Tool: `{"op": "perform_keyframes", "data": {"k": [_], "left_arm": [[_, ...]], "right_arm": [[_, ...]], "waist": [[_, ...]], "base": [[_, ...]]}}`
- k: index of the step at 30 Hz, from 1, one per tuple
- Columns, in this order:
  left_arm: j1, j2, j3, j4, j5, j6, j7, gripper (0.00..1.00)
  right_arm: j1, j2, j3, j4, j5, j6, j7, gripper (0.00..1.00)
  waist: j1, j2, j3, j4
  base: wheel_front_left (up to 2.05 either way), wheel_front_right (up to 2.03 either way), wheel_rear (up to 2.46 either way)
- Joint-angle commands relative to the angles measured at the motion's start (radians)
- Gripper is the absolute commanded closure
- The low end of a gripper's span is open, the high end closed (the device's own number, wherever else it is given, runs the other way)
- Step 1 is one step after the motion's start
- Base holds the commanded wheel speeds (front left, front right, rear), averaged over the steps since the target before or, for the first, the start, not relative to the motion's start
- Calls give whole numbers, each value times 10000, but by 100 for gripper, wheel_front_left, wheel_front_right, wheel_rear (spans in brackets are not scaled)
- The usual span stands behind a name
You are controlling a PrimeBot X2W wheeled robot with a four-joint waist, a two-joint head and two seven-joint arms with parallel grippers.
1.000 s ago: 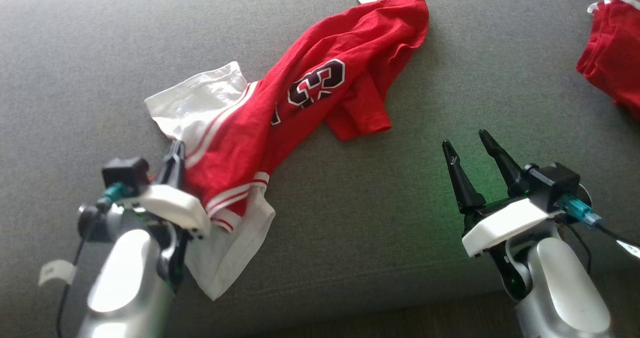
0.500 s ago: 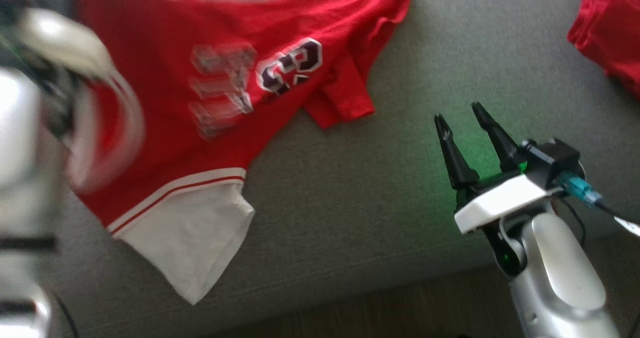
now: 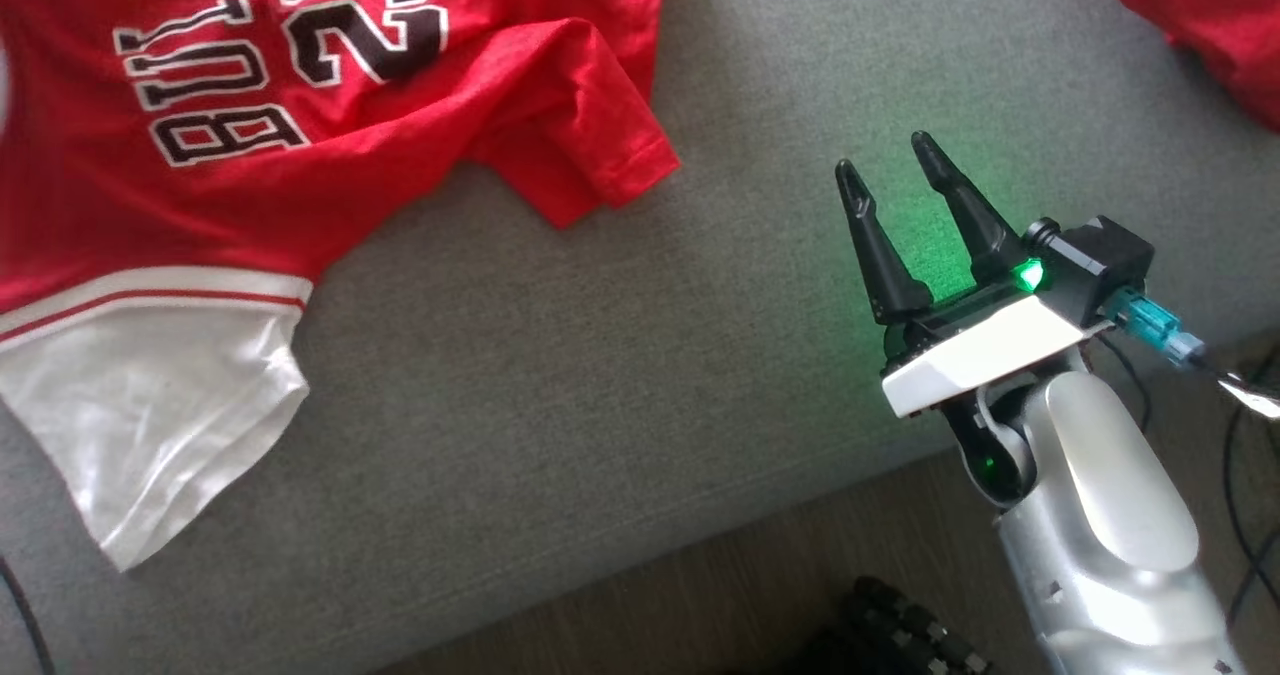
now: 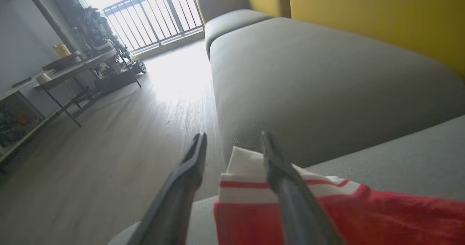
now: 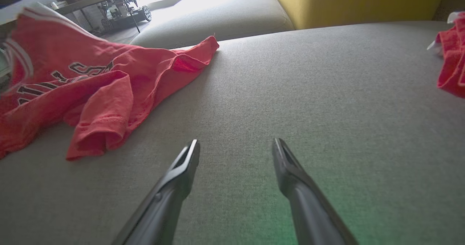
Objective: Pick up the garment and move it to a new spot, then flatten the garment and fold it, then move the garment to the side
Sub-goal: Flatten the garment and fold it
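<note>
- Garment [image 3: 200, 205]: lies on the grey sofa seat [image 3: 600, 355], partly spread, 1 sleeve [image 3: 600, 145] crumpled.
- Left gripper [image 4: 232, 134]: fingers apart, hem beside 1 finger, unclamped.
- Right gripper [image 3: 882, 151]: fingers apart, empty.
- Judged remaining: flatten, fold, move aside.

Right pincer [image 3: 884, 155] points forward, fingers spread wide; left pincer [image 4: 232, 137] stands parted.

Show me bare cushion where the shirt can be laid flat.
Free: the grey cushion between the red shirt and the right gripper, up to the other red garment. Crowded: the left side, under the shirt.
</note>
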Motion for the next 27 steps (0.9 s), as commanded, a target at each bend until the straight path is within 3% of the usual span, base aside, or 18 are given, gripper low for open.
{"op": "perform_keyframes", "data": {"k": [1,7,14,20,27], "left_arm": [[-378,488,42,178,129,-13,68,0],[-521,6,-8,802,-111,58,-1058,0],[168,-596,-10,45,-521,-177,-1425,0],[2451,-1305,205,-2105,-1193,-390,-1443,0],[6146,-2285,345,-4670,-1696,-91,-1445,0]], "right_arm": [[-96,70,247,-365,89,-2,-90,0],[-32,70,131,-375,-157,-2,-92,0],[142,70,-239,-247,-522,-2,-92,0],[522,70,-783,-36,-905,-2,-92,0],[995,70,-1186,-69,-1259,-2,70,0]], "waist": [[-2,0,149,-111],[-2,0,-222,441],[-2,0,-1023,1360],[-2,0,-1895,2288],[-2,0,-2664,3149]], "base": [[0,0,0],[0,0,0],[0,0,0],[0,0,0],[0,0,0]]}}
